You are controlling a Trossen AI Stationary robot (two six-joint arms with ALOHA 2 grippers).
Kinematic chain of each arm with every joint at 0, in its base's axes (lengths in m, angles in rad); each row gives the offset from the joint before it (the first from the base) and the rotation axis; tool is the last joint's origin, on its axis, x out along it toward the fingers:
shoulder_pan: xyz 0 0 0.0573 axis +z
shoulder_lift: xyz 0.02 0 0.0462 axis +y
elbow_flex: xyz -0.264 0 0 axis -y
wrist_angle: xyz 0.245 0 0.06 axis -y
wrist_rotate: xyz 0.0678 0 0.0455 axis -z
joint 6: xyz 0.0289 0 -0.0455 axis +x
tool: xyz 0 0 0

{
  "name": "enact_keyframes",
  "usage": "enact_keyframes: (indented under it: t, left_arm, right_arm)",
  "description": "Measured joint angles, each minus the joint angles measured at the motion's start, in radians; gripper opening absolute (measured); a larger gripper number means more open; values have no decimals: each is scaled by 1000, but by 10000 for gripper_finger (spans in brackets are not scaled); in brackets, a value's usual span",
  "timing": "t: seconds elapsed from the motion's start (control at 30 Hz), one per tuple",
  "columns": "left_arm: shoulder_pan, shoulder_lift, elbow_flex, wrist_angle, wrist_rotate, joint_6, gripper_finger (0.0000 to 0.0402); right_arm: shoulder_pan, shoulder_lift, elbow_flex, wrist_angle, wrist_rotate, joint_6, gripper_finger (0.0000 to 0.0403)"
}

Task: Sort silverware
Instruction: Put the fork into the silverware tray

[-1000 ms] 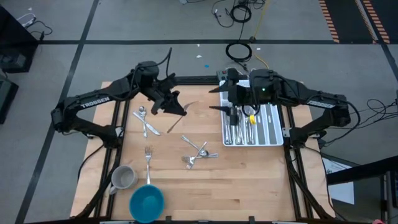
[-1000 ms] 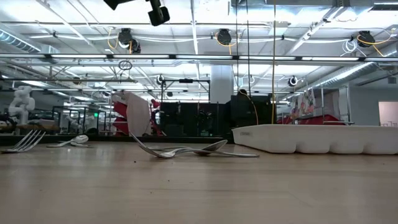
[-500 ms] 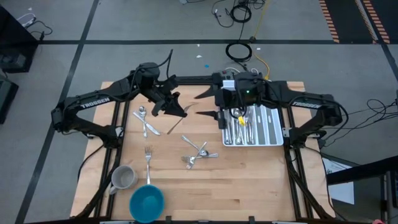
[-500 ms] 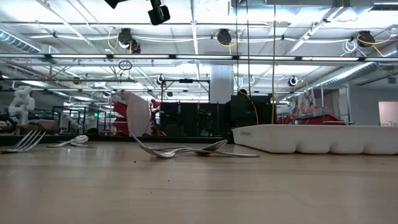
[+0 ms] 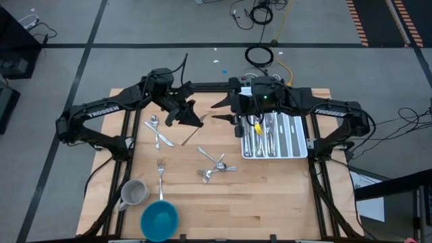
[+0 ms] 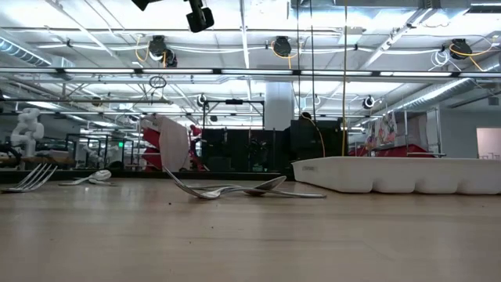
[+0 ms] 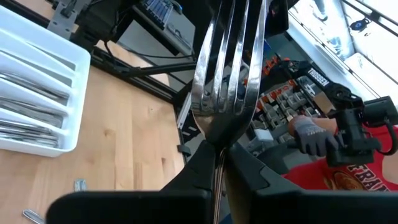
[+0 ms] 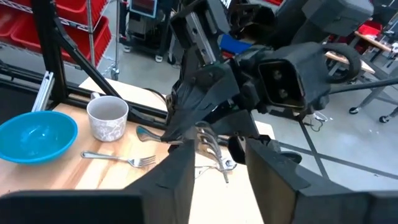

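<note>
While pinching a fork (image 7: 225, 74) in the left gripper (image 5: 191, 116), faces right gripper (image 5: 217, 111), fingers spread, beside the organiser tray (image 5: 297, 138).

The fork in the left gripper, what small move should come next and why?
Probably the right gripper should ease forward and close on the fork. The left gripper holds it up by the handle, and the right gripper's open jaws face it just short of contact.
</note>
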Motion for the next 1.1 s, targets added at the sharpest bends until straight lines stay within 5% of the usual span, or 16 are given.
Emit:
enact_keyframes:
  t: [0.63, 1.1]
  left_arm:
    - [0, 0, 0, 1, -29, 4, 25]
    - [0, -7, 0, 12, -9, 113, 165]
  right_arm:
    - [-28, 2, 0, -13, -9, -44, 3]
    - [-35, 2, 0, -24, 0, -4, 0]
